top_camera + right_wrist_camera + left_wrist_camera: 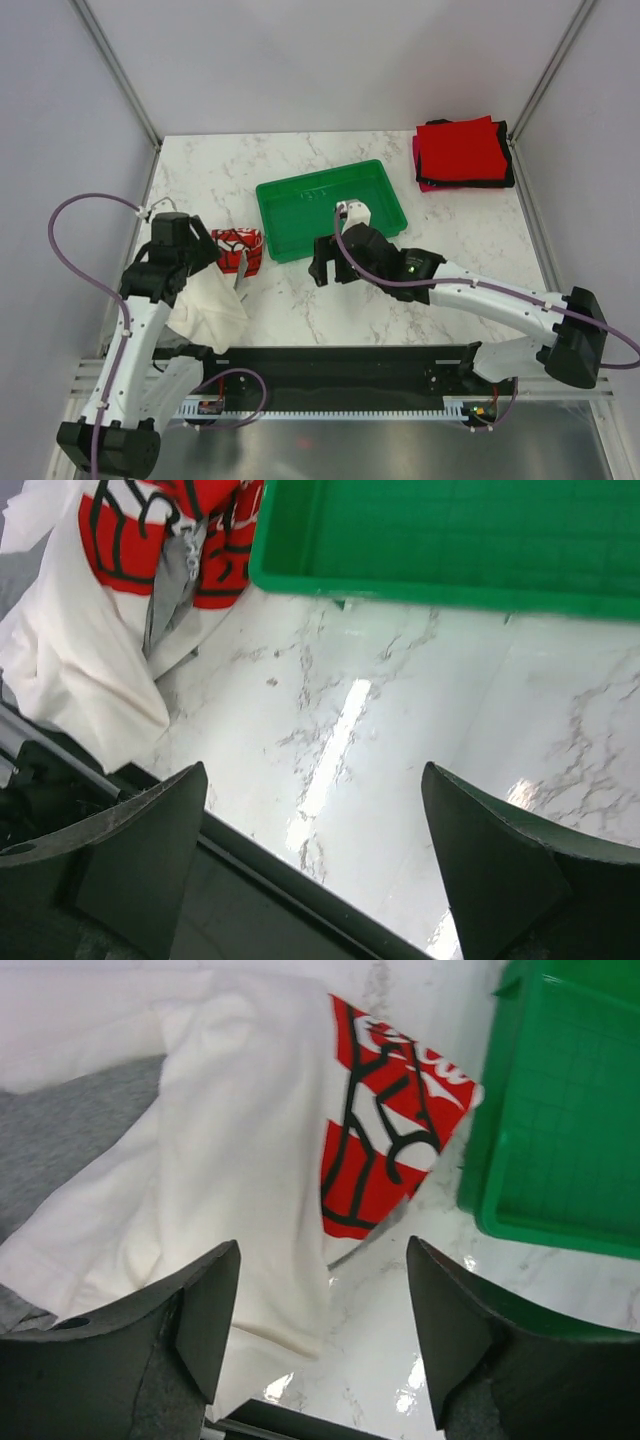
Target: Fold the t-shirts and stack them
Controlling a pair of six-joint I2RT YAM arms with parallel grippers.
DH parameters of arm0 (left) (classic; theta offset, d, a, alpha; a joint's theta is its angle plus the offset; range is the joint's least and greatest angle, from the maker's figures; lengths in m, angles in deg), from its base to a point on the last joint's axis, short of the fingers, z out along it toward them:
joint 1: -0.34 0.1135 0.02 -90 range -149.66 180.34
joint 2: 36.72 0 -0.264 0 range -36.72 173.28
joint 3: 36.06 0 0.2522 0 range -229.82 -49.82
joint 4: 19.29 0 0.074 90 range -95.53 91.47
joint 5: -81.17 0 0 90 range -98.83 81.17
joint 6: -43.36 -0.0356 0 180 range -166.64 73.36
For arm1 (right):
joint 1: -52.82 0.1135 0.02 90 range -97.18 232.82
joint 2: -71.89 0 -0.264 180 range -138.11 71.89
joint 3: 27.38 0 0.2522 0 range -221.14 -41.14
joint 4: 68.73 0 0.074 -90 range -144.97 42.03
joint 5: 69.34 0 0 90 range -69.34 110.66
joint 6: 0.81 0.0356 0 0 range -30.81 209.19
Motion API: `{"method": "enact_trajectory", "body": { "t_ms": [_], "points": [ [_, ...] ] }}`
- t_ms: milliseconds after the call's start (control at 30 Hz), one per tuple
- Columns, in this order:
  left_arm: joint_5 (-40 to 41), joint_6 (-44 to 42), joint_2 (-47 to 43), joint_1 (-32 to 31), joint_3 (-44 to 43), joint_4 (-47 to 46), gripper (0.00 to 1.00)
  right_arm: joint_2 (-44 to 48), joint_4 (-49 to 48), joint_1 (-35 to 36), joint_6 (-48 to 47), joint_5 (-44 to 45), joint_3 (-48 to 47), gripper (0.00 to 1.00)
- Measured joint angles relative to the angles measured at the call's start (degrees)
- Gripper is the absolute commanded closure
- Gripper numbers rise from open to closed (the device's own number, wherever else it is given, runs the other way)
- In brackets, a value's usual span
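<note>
The white t-shirt with the red Coca-Cola print (213, 298) lies crumpled on the table's left side. It also shows in the left wrist view (220, 1140) and the right wrist view (90, 670). Grey cloth (70, 1140) shows beneath it. My left gripper (208, 258) is open and empty, its jaws (322, 1330) over the shirt's far part. My right gripper (320, 262) is open and empty (315, 860) above bare marble, right of the shirt. A folded stack with a red shirt (460, 148) on top, and black and pink beneath, sits at the back right.
A green plastic tray (372, 176) stands at the middle back, also in the left wrist view (570, 1110) and the right wrist view (450, 530). The black rail (340, 360) runs along the table's near edge. Walls enclose the table.
</note>
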Motion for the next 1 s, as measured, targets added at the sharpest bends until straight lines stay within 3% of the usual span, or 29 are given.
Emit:
{"method": "enact_trajectory", "body": {
  "t_ms": [200, 467, 567, 600, 700, 733, 900, 1000],
  "points": [
    [-2.3, 0.9, 5.5, 9.7, 5.9, -3.3, 0.28, 4.0, -2.1, 3.0, 4.9, -1.2, 9.4, 0.05],
    [-6.9, 0.9, 9.8, 10.3, 7.9, -10.5, 0.29, 4.6, -3.8, 4.1, 6.6, -1.6, 13.9, 0.05],
    [-8.2, 1.0, 12.7, 10.3, 7.9, -12.4, 0.34, 4.6, -4.8, 4.1, 6.8, -1.6, 14.7, 0.05],
    [-8.5, 1.0, 13.5, 10.3, 7.9, -12.9, 0.37, 4.6, -5.0, 4.1, 6.8, -1.6, 14.9, 0.05],
    [-9.5, 1.4, 15.7, 10.2, 7.9, -14.2, 0.88, 4.6, -5.6, 4.1, 6.9, -1.6, 15.6, 0.05],
    [-9.8, 1.4, 16.1, 10.2, 7.9, -14.8, 0.98, 4.6, -5.7, 4.1, 7.0, -1.6, 15.9, 0.05],
    [-10.1, 1.4, 14.6, 10.2, 5.9, -13.9, 0.98, 5.5, -6.0, 4.1, 7.0, -1.6, 18.3, 0.05],
    [-10.7, 1.4, 13.0, 10.1, -3.6, -9.1, 0.98, 6.3, -5.9, 4.1, 7.3, -1.5, 19.2, 0.05]
  ]
}}
